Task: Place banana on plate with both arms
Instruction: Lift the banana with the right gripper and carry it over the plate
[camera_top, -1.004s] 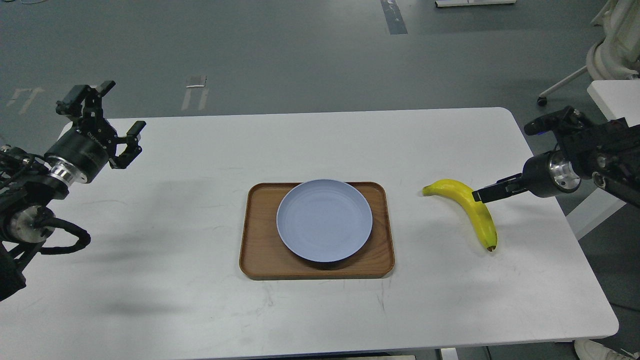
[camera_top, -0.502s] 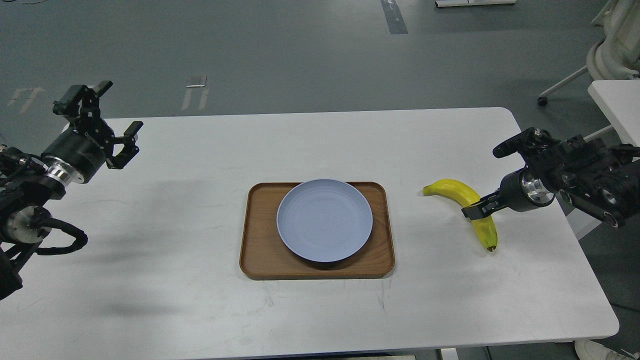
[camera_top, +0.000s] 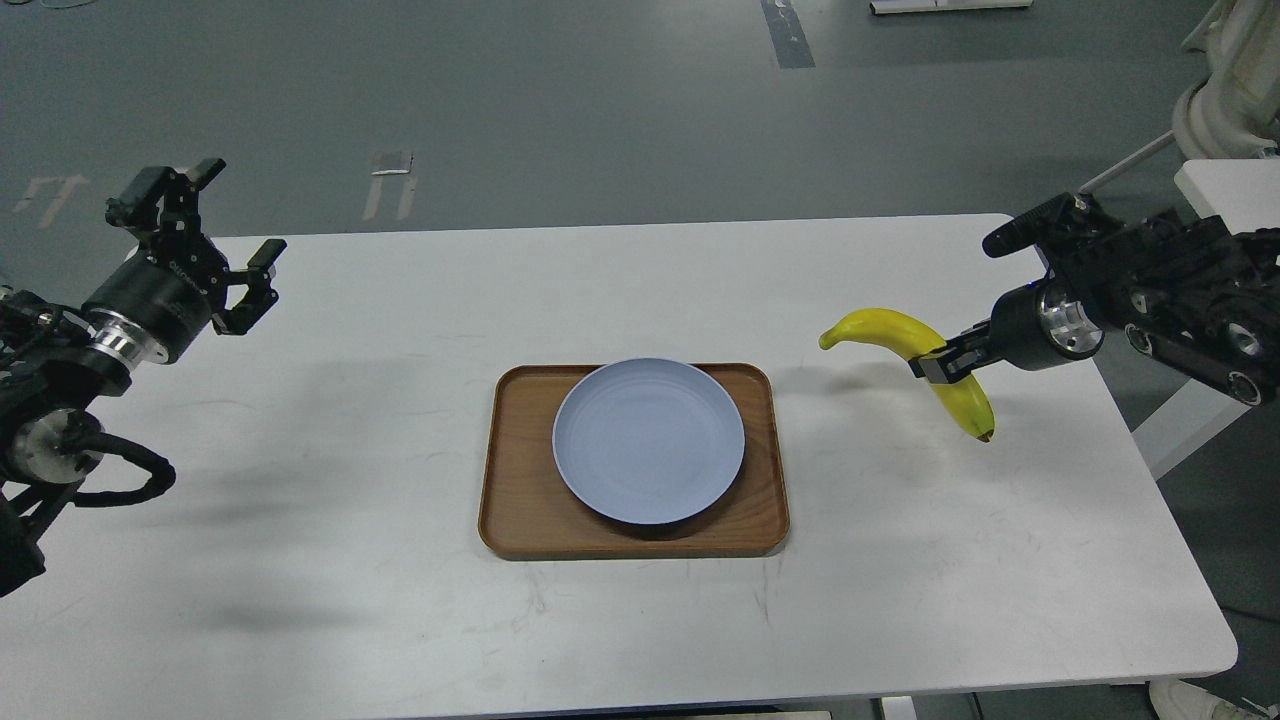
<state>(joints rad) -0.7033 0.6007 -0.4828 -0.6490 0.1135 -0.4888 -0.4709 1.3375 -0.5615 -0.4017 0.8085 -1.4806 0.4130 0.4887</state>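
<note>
My right gripper (camera_top: 935, 362) grips the banana (camera_top: 905, 345) mid-length, clear of the table (camera_top: 400, 600), right of the plate (camera_top: 649, 441). Left gripper (camera_top: 215, 245) is spread, idle. I advise level, slow carriage leftward.

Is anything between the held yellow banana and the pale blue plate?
Nothing visible. The curved yellow banana, held by the right gripper, hangs right of the round pale blue plate; only bare white table and the brown wooden tray's rim lie between.

Lab: taped grey floor (camera_top: 560, 110), white table (camera_top: 640, 300).
</note>
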